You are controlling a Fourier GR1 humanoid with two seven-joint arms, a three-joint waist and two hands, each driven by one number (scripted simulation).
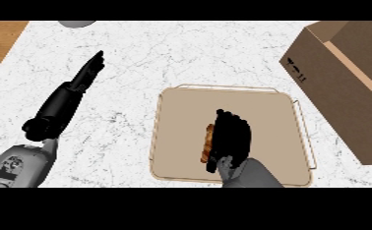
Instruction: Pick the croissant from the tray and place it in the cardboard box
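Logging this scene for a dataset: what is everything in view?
counter: one, white marbled, under everything
tray: one, beige, centre-right on the counter
croissant: one, brown, on the tray, mostly hidden
cardboard box: one, brown, right edge, beside the tray
grey object: one, cut off at the top edge, left
wooden surface: one, tan, top-left corner
left hand: one, black, fingers straight, over the counter at left
right hand: one, black, curled round the croissant

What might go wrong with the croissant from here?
The right hand curls over the croissant, and only the croissant's left edge shows, so it might slip out when lifted. The cardboard box stands taller than the tray, so a low carry might bump the croissant into its wall.
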